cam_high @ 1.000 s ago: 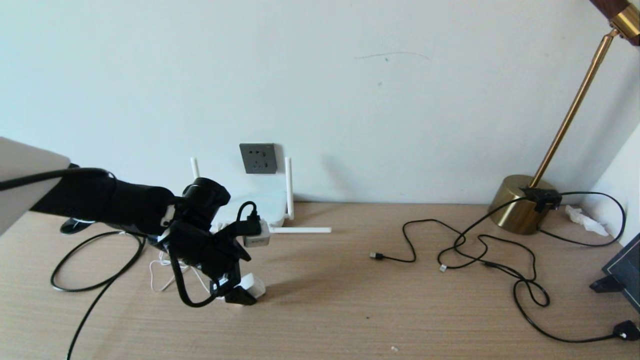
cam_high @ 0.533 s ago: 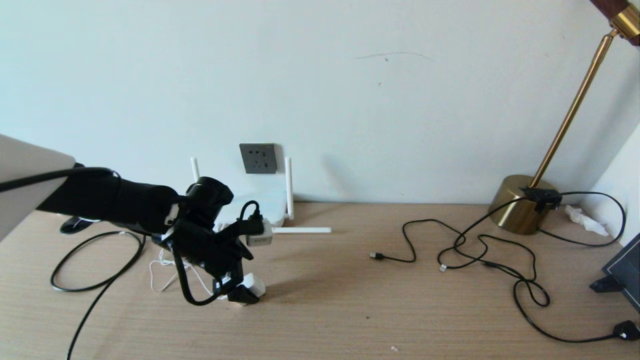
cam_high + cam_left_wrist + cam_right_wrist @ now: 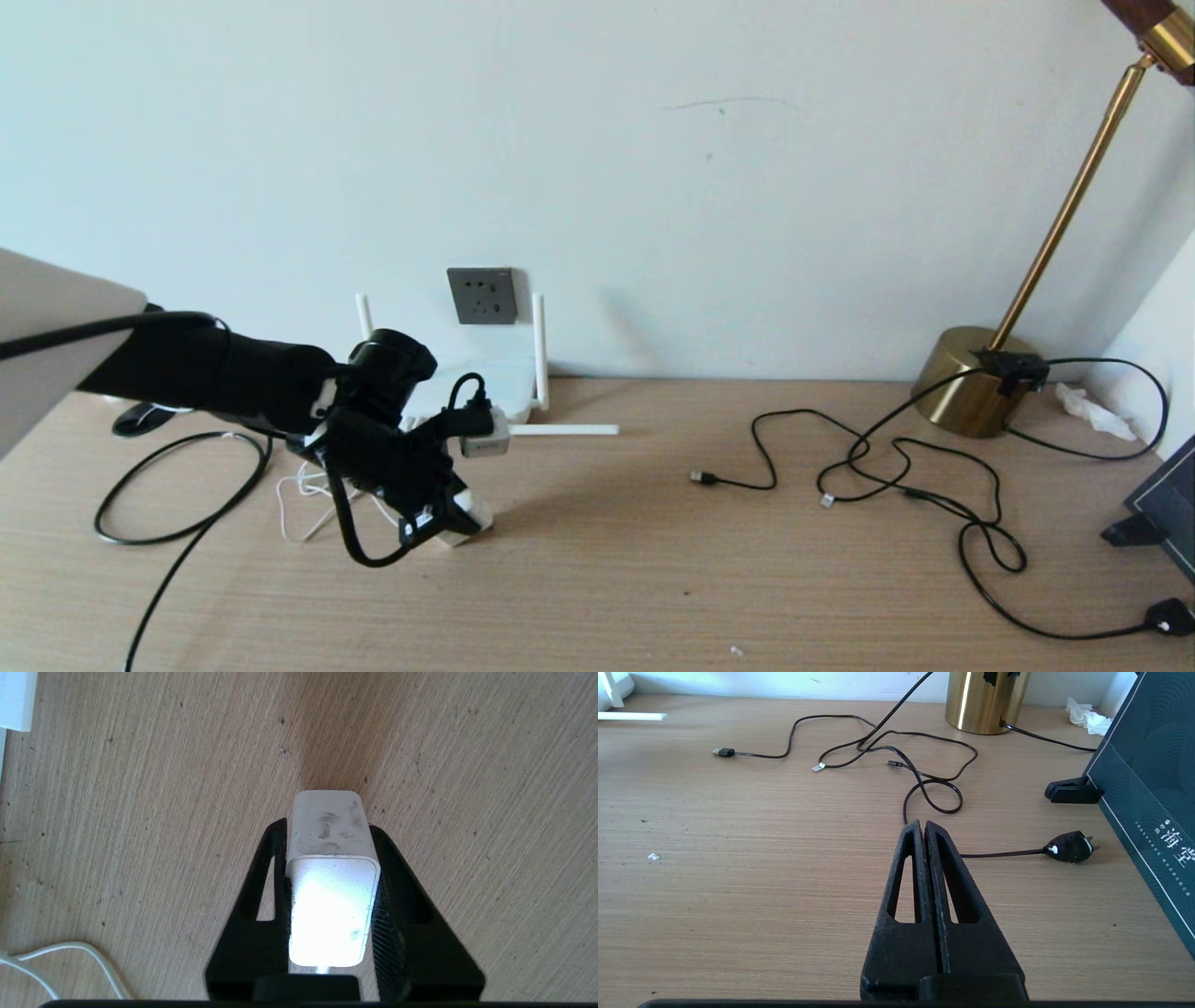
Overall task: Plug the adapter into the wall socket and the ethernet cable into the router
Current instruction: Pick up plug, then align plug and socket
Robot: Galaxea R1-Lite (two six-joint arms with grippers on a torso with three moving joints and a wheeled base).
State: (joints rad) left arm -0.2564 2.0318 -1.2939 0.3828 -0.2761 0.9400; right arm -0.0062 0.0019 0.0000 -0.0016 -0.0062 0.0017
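The adapter (image 3: 332,877) was gripped between the two black fingers of the left gripper (image 3: 327,833), low over the wooden desk (image 3: 653,560), in front of the router (image 3: 485,383); whether it touched the desk could not be told. Scuff marks were seen on its white casing, but no writing could be read there. Its thin white cord (image 3: 303,495) was looped on the desk behind the gripper. The left arm was reached in from the left side and angled downward. The router was set against the wall just below the dark grey wall socket (image 3: 482,295), which was unoccupied. The ethernet cable (image 3: 177,485) was curved over the desk at the left.

The right gripper (image 3: 923,828) was held clenched and empty above the desk, well apart from the adapter. Thin black cords (image 3: 887,751) and a brass lamp base (image 3: 985,700) were seen beyond it. On a dark board (image 3: 1153,788) at the right, Chinese characters were printed, only partly legible.
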